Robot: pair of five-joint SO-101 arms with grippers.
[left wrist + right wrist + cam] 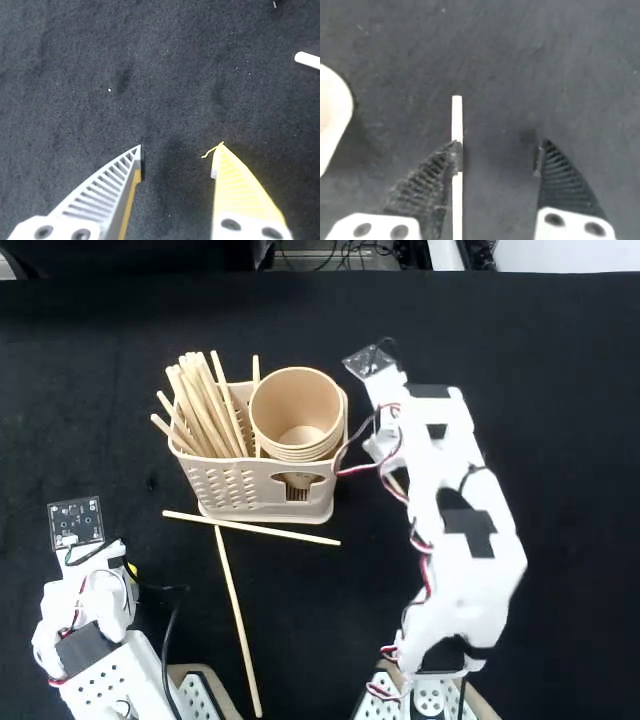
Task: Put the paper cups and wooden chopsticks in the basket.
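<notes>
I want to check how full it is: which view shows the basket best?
High view: the whole basket shows, with chopsticks and stacked cups inside. Right wrist view catches a pale corner, likely its own; left wrist view faces black cloth.

A matte black cloth (540,340) covers the table, its weave flecked with pale lint (109,90). Past its far edge, along the top of the high view, dark cables (330,254) lie at upper middle, a white surface (565,252) sits at upper right and a small grey patch (8,266) at upper left. The light is even and the shadows are soft.
</notes>
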